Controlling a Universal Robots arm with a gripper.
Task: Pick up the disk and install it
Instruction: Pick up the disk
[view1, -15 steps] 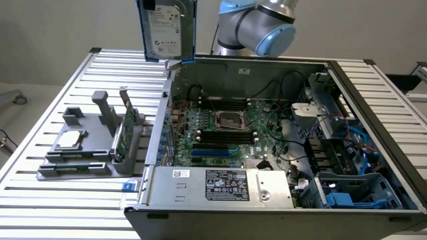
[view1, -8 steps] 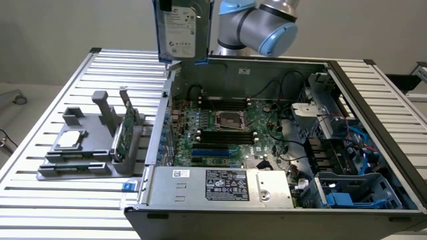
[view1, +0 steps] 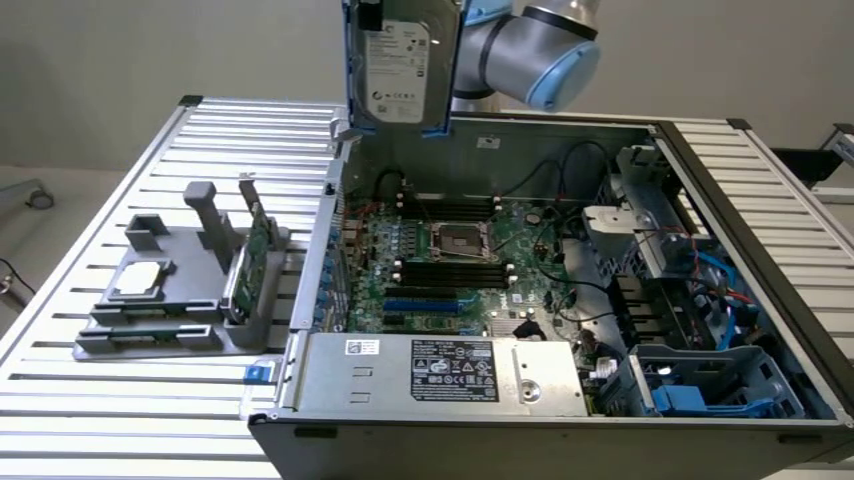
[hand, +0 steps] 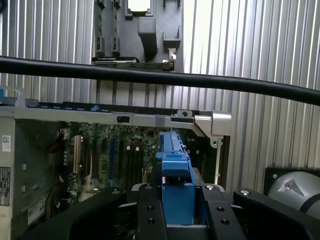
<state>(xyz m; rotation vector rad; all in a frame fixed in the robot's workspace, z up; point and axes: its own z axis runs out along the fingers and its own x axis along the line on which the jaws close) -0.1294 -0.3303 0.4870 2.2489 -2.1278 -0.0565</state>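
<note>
**A:** What do the fingers have?

**B:** The black fingers (hand: 150, 212) are closed part-way and clamp the disk (view1: 398, 62), a rectangular silver-grey metal hard drive with a white label and bright blue plastic rails. In the wrist view, one blue rail (hand: 176, 175) runs out from between them.

**A:** How does it lie?

**B:** Its long axis is upright and it hangs straight down from the fingers, with the label face turned to the exterior camera. I judge its lower end to be clear of everything, high over one corner of the open grey metal computer case (view1: 534, 445).

**A:** And beneath that?

**B:** Directly below the fingers is the case's silver side rail (hand: 205, 121). The green motherboard (view1: 454, 255) sits just inside it.

**A:** Where is the open room?

**B:** Far across the case from the fingers, at the opposite corner, sits a grey drive cage with blue plastic tabs (view1: 707, 385). I take that for the seat. Between the two lie the board, loose black cables (view1: 574, 165) and the silver power-supply box (view1: 441, 370), all well below the drive. On the fingers' other side, outside the case wall, a grey plastic holder (view1: 174, 300) with a thin green circuit card (view1: 251, 262) stands on the slatted aluminium table (view1: 67, 400), well apart.
</note>
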